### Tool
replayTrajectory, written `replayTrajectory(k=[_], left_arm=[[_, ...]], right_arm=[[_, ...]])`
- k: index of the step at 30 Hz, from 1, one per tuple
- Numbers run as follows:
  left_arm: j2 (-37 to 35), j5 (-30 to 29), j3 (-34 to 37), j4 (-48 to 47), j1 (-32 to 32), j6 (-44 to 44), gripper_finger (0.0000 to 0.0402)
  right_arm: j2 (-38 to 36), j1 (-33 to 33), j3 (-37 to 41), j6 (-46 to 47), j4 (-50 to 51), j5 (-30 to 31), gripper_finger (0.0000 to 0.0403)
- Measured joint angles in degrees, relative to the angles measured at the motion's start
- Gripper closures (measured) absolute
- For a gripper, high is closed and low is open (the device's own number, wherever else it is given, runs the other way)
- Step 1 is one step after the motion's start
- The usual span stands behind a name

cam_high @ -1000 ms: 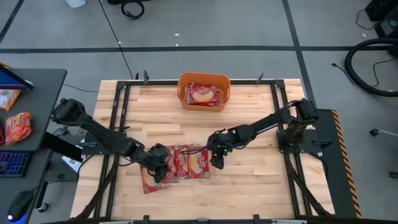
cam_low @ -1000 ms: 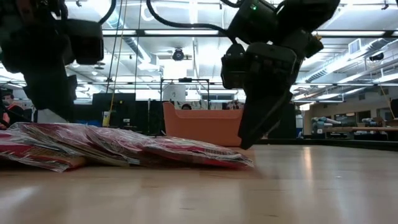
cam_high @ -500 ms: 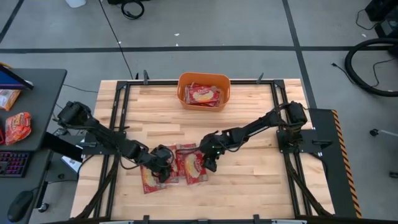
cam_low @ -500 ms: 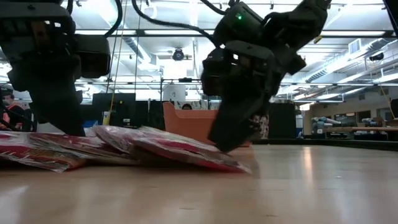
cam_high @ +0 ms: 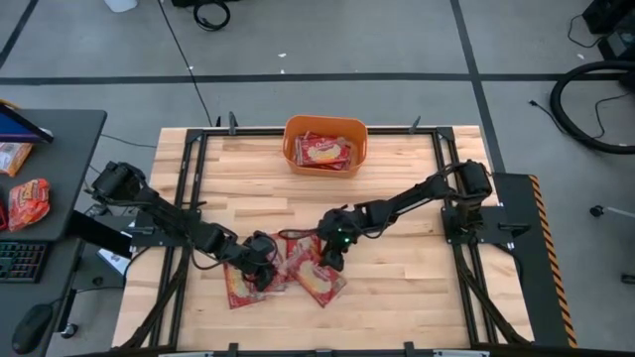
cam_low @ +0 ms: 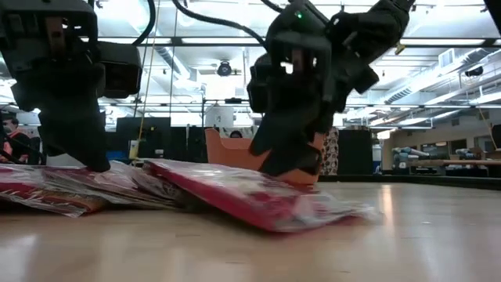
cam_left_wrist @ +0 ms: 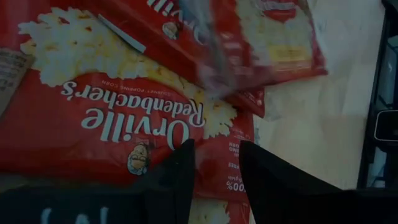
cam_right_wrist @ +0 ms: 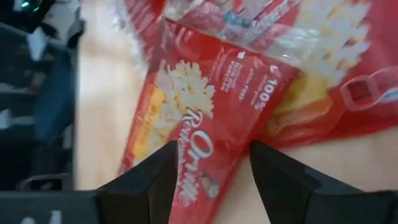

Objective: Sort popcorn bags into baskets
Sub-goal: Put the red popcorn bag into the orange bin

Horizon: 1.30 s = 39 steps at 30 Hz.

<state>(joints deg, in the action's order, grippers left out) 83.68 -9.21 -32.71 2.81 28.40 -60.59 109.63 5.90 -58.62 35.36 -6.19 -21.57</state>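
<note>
Several red popcorn bags lie overlapping near the table's front edge. One bag lies turned askew at the pile's right, its left end resting on the others and its right end on the wood. My right gripper stands open on it. My left gripper is open over the pile's left part. At the far edge, the orange basket holds more bags. My left gripper comes slanting down from the table's left, its open fingers on the printed face of a flat bag in the pile; whether they press it, I cannot tell. My right gripper comes slanting down from the right, with one open finger over the printed face of the askew bag and the other at the bag's edge, over bare wood. Nothing is pinched, and the bag stays down on the pile and the table.
Black frame rails run along the table's left, right and far sides. A side desk on the left carries orange snack packets. Bare wood lies to the right of the bags and between the pile and the basket.
My right gripper has gone toward the table's left edge, onto the pile's rightmost bag, and tipped further down. That bag has turned about from square to askew and slid toward the near edge; the rest of the pile has stayed put.
</note>
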Motion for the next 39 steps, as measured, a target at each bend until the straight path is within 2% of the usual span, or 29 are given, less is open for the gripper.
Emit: replayTrajectory(k=[2,5,8,13,17,22,26,34,39], left_arm=[[0.00,0.46,-0.01,0.05,0.00,-0.32,0.0271],[0.00,0.48,0.00,0.19,0.05,-0.49,0.0271],[0.00,0.84,0.00,0.24,0.09,-0.28,0.0271],[0.00,4.56,0.00,1.68,0.09,-0.21,0.0271],[0.00,6.51,-0.02,8.51,1.15,3.16,0.0271],[-0.03,4.42,-2.01,9.36,3.04,6.18,0.0271],[-0.04,2.62,-2.25,9.34,3.89,6.18,0.0271],[-0.04,-0.62,-2.25,9.50,5.38,7.67,0.0271],[0.55,-0.90,-2.33,11.64,5.31,7.69,0.0271]], right_arm=[[-1.03,0.91,-1.49,0.00,4.36,0.27,0.0203],[-1.75,3.63,-3.08,-0.24,10.92,4.82,0.0207],[-1.84,5.60,-3.50,2.11,12.85,7.22,0.0207],[-2.18,6.28,-3.56,8.81,17.46,3.45,0.0203],[-2.94,6.34,-3.56,10.95,18.22,1.84,0.0196],[-3.28,5.85,-3.53,17.87,20.87,-0.55,0.0174],[-3.30,6.65,-3.51,20.59,23.94,-0.47,0.0140],[-3.04,9.31,-1.40,25.37,19.99,6.39,0.0065],[-3.41,10.92,2.16,29.62,11.98,10.15,0.0051]])
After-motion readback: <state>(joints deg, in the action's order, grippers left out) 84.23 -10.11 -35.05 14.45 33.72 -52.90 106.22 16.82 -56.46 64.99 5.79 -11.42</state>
